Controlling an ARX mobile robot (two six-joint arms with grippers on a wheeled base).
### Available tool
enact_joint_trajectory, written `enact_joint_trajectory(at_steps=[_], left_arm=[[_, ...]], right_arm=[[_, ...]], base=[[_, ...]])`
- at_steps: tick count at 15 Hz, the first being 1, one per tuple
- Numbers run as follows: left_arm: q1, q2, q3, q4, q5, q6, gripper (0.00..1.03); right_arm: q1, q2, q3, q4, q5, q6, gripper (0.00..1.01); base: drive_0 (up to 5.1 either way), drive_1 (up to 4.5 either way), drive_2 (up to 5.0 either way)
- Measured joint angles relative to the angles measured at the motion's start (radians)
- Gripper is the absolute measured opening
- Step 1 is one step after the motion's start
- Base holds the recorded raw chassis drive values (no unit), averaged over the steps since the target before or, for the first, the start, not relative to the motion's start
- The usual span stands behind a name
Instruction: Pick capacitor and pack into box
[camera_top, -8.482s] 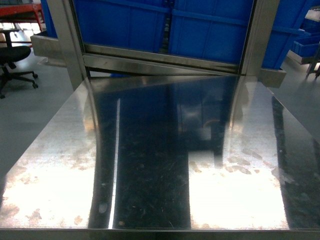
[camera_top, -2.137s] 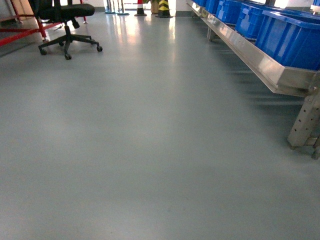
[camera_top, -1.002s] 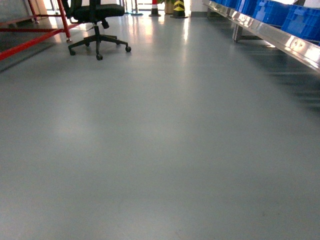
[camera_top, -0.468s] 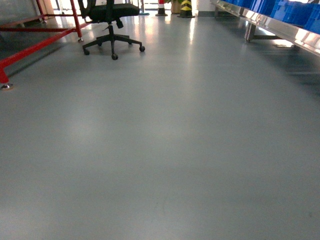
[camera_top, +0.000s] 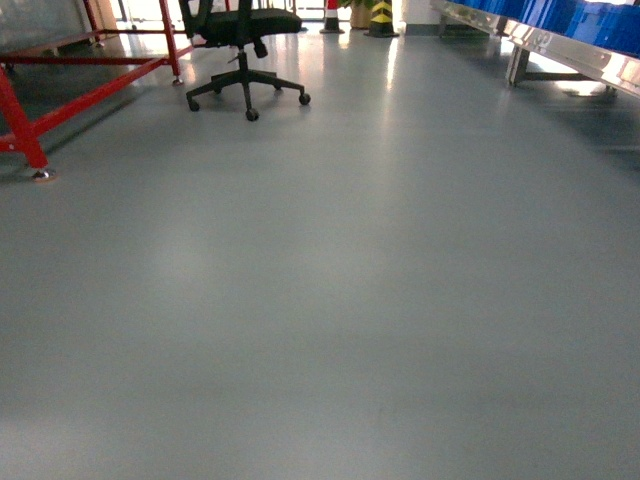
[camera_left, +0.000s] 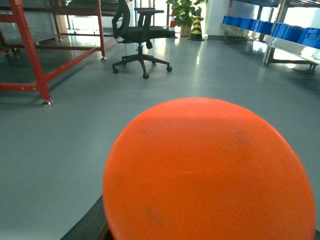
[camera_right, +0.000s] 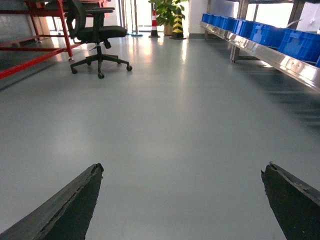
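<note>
Right wrist view: your right gripper (camera_right: 182, 210) gapes wide, empty | left gripper holding orange disc (camera_left: 210, 172) | grey floor (camera_top: 330, 300), office chair (camera_top: 245, 40) ahead | no capacitor or box visible | step: driving, apparently; next, find the packing station.

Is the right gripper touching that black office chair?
Apart. The right wrist view shows the right gripper open at the bottom, with bare grey floor between it and the distant chair.
</note>
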Motion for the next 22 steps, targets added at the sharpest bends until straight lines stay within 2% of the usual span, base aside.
enact_joint_trajectory(at_steps=[22], left_arm=[[0.000,0.000,0.000,0.000,0.001,0.000,0.44]], right_arm=[[0.000,0.000,0.000,-0.002,0.000,0.000,0.98]], base=[[-5.0,2.46,2.5]])
